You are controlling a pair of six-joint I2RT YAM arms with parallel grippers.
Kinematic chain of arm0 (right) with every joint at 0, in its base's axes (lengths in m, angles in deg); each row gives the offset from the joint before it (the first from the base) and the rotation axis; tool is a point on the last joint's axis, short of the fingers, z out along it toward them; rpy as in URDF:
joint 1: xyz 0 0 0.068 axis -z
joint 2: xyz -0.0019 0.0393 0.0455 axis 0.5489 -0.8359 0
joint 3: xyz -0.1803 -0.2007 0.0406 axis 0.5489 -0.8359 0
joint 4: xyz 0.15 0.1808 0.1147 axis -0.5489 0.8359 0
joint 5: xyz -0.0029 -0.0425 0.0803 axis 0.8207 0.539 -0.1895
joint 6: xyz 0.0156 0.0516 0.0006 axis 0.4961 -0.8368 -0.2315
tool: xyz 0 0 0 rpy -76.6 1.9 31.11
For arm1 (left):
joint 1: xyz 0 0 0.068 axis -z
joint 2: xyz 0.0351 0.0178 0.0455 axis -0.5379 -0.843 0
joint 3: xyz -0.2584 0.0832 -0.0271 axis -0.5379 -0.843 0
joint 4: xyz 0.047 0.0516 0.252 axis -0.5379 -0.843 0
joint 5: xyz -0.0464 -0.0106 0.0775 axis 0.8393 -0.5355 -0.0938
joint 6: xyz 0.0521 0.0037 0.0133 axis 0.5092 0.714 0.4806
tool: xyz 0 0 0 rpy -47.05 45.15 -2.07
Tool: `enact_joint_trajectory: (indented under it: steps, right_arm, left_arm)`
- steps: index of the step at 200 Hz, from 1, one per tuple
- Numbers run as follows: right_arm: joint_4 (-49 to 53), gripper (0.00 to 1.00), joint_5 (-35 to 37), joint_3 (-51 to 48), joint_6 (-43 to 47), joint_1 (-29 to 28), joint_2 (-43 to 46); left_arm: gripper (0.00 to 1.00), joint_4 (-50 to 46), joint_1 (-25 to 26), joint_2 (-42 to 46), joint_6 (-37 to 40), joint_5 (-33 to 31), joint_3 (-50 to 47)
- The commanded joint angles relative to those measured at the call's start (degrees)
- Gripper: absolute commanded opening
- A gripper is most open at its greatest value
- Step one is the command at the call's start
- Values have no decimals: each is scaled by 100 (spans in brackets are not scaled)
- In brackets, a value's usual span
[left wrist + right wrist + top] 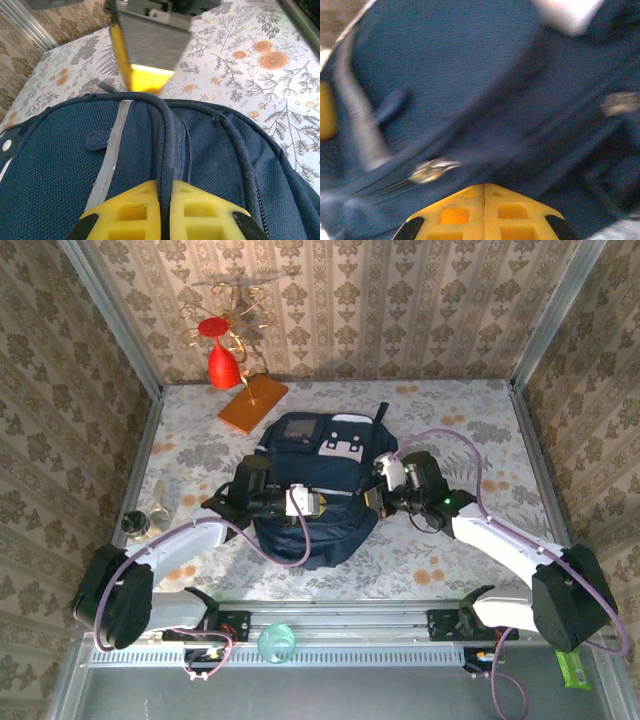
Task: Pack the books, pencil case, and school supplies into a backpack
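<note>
While the arms bend inward from 7 and 4 o'clock in the top view, left gripper and right gripper meet over the central backpack; left wrist: jaws clamped on a backpack ridge; right wrist: jaws together, navy fabric at 12 o'clock

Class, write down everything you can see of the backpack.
The backpack is navy woven fabric, lying front-up mid-table on the floral cloth, top end toward the arms. It has a grey-white patch, a pale stripe and a metal zip pull. The left gripper pinches a raised seam in shut jaws; the right gripper sits shut against the fabric.
</note>
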Motion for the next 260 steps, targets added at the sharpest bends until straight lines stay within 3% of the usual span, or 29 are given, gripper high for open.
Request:
enact_joint_trajectory:
  steps: [1,26,58,108,136,155,203,260]
  right_arm:
    - [150,0,1194,234,-281,108,-110]
    - [177,0,1413,338,-437,103,-219]
    - [96,0,893,209,-172,108,-36]
    - [370,34,-511,-131,444,106,665]
    - [-189,40,-536,-386,753,-72,760]
    - [-719,47,-616,-644,1032,-163,808]
    - [-1546,51,-591,-1074,1541,-478,799]
    - [-2021,49,-448,-1126,1974,-823,755]
  left_arm:
    - [0,-157,31,154,-3,316,-88]
    - [0,-161,29,167,-3,330,-107]
    - [0,-156,29,176,-12,293,-98]
    - [0,-6,-74,217,-6,547,-231]
    - [0,-146,-433,382,113,1266,-298]
    - [0,-706,-624,422,424,1322,-169]
    - [0,-1023,-1122,406,485,1631,-28]
    - [0,-856,-1213,214,348,1839,65]
